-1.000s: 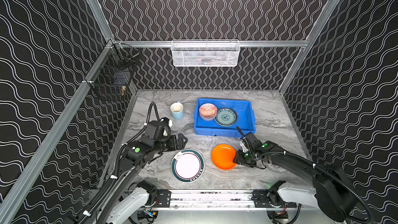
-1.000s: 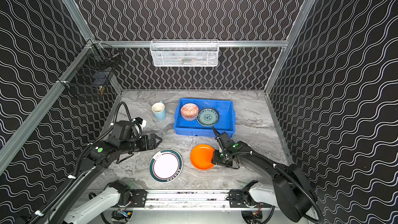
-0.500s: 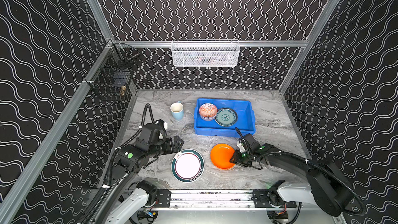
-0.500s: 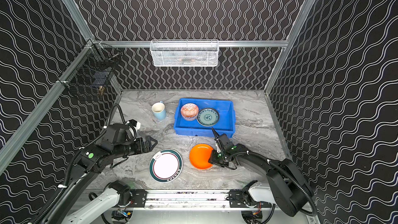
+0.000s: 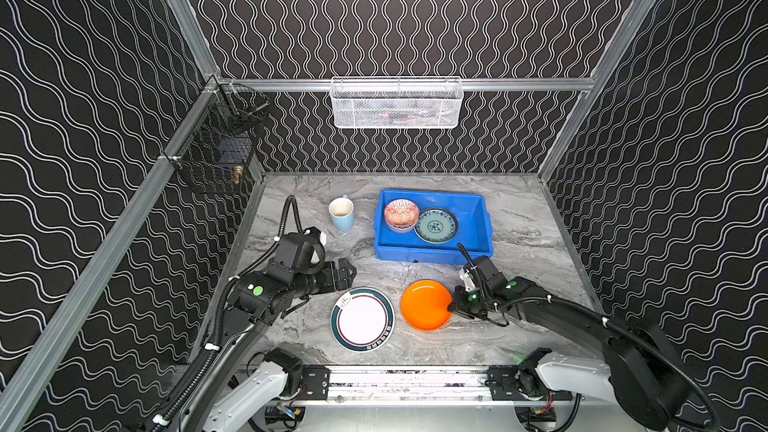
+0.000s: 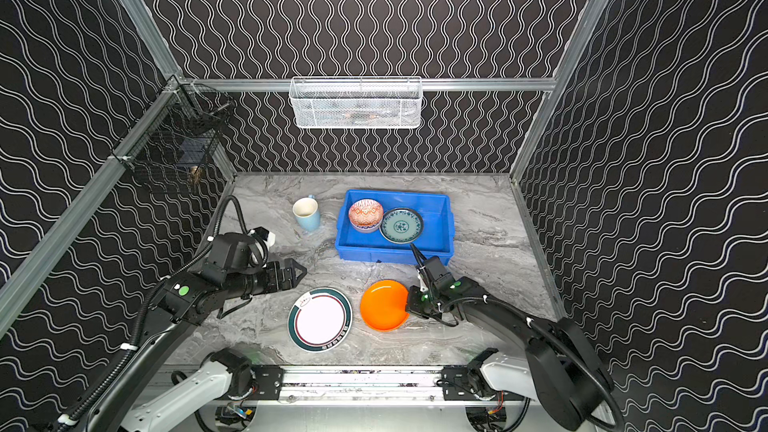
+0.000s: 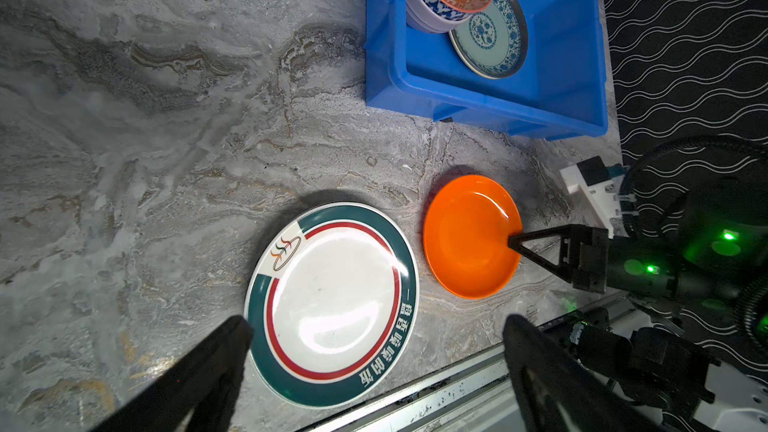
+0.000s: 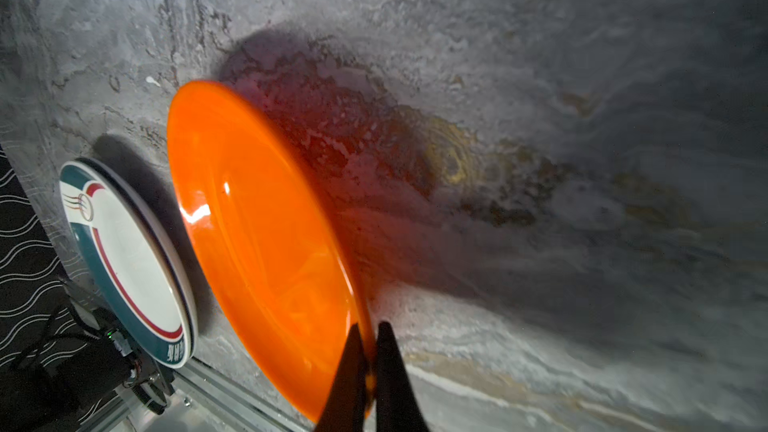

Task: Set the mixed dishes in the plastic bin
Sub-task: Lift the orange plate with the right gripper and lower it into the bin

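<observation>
We log right gripper (image 8: pixel 368 336) clamped on just the rim of the glossy round orange plate (image 8: pixel 257 222), short of the shallow blue plastic bin (image 5: pixel 432 254), left gripper (image 5: pixel 345 273) spread empty; lifted so, the plate may pivot loose.

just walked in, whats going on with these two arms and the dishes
Two robot arms are clearing dishes into a blue bin. The right hand is shut on the rim of the orange plate, which is on the table in front of the bin. The left hand is open and empty, hovering near the white plate. A patterned bowl and a teal plate are already in the bin; the white plate and the blue mug are not yet in.
</observation>
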Controlling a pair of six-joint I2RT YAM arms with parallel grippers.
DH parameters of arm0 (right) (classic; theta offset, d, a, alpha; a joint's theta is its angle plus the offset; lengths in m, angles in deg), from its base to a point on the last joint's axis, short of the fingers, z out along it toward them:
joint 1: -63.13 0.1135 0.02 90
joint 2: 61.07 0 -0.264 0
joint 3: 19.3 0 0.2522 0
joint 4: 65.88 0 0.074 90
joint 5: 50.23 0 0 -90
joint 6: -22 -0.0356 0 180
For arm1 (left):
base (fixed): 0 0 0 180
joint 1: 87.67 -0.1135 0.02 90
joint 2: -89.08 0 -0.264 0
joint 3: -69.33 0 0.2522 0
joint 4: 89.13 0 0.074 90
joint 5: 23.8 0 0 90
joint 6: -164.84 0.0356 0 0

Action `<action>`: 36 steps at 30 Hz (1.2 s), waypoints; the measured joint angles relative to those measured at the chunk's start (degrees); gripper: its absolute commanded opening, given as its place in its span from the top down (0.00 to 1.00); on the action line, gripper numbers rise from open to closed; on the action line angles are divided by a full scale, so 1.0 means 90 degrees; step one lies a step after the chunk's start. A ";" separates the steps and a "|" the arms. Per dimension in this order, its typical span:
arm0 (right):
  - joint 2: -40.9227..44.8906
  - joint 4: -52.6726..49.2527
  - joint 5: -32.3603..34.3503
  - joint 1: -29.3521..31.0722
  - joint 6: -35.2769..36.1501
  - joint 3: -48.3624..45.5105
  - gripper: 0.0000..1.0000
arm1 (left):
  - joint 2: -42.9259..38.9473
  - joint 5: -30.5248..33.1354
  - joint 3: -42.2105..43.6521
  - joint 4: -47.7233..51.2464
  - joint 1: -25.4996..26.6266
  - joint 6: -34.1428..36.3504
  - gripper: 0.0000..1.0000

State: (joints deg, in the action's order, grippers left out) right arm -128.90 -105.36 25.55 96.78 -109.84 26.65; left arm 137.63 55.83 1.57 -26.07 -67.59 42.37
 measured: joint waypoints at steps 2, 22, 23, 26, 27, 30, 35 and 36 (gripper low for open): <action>0.0289 -0.0503 0.0160 -0.0002 0.0046 0.0187 0.98 | 0.0097 -0.0017 0.0000 -0.0092 0.0000 0.0063 0.01; 0.0155 -0.2278 0.0495 -0.1049 0.0517 0.3349 0.97 | 0.1372 -0.0155 -0.0500 -0.1010 0.0000 0.0481 0.01; -0.0034 -0.2249 0.0503 -0.1273 0.0619 0.3502 0.97 | 0.1467 -0.0155 -0.0568 -0.1059 0.0000 0.0527 0.01; -0.0602 -0.2237 0.0498 -0.1790 0.0877 0.3951 0.97 | 0.1763 -0.0155 -0.0787 -0.1195 0.0000 0.0636 0.01; -0.0763 -0.2239 0.0493 -0.1889 0.0940 0.4075 0.97 | 0.1855 -0.0151 -0.0850 -0.1241 0.0000 0.0680 0.01; -0.1387 -0.2108 0.0471 -0.2178 0.1134 0.4466 0.97 | 0.2178 -0.0155 -0.1047 -0.1384 0.0000 0.0801 0.01; -0.2497 -0.1885 0.0476 -0.2509 0.1358 0.5047 0.98 | 0.2793 -0.0221 -0.1348 -0.1620 0.0000 0.0950 0.01; -0.2701 -0.1826 0.0478 -0.2543 0.1392 0.5144 0.98 | 0.2880 -0.0250 -0.1389 -0.1664 0.0000 0.0954 0.01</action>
State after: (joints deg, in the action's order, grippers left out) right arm -153.21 -121.79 29.85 73.89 -97.32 72.94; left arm 163.55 53.58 -10.93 -41.04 -67.59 50.96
